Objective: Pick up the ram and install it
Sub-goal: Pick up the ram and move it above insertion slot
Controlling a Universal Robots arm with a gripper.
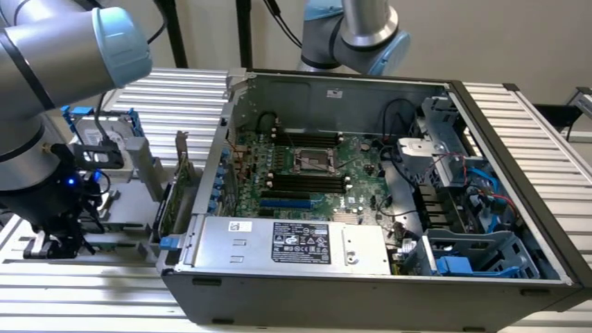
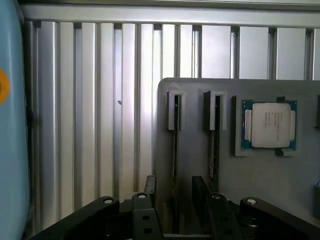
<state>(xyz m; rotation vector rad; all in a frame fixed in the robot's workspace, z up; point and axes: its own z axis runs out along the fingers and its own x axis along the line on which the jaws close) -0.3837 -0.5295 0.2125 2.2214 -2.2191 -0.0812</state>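
Ribbed metal worktop [image 2: 90, 125] carrying a grey tray [image 2: 270, 180]. The ram [image 2: 176, 145] stands on edge in a tray slot. The hand [image 2: 175, 192] straddles it, part open and holding nothing. Judged light, stiff and fragile; best pinched across the flat faces, clear of the contacts.

The exterior view sits off the arm, high above one long side of the open computer case [image 1: 370, 291]. It looks down into it at an angle from a middling distance. The ribbed metal worktop [image 1: 185, 90] lies under the case, and the arm [image 1: 55, 55] stands at the exterior view's left. The wrist view rides just behind the hand [image 2: 175, 189], facing straight down, very near a grey parts holder [image 2: 270, 180] on the same worktop. Both views share that holder, beside the case at the exterior view's left, and the ribbed worktop around it.
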